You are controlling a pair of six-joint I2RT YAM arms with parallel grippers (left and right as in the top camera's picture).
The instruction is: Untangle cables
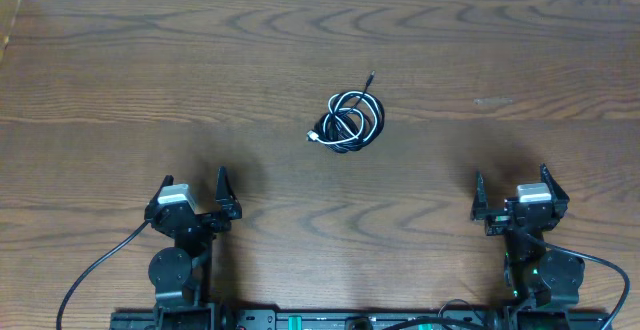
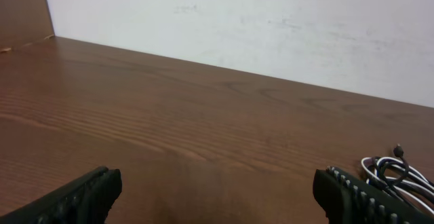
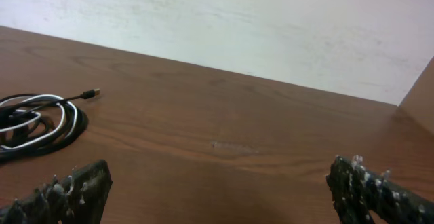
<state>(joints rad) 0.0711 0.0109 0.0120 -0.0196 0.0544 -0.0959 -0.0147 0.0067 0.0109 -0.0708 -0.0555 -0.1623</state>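
A thin black cord (image 3: 68,98) and a thin white cord (image 3: 61,115) lay wound together in one small loose ring on the brown wooden table (image 1: 150,60). The ring sat near the middle of the table, well out in front of both arms and between them.

The left gripper (image 1: 193,182) had its two fingers spread as wide as they go, and nothing was in it. The right gripper (image 1: 511,180) was spread wide too, and it was also empty. Both were well apart from the cords.

The cords looked very light, soft and bendy. They would probably flop and slide on the smooth wood, and a tug on one would likely drag the other along. They lay flat and were skinny, so the fingers would have to go right down to the wood to pinch them.

The best spots to grab seemed to be the loose ends. The small black plug (image 1: 370,75) stuck out at the far side of the ring. The small white connector (image 1: 313,136) poked out at the near left side. One gripper could take each end and pull gently apart.
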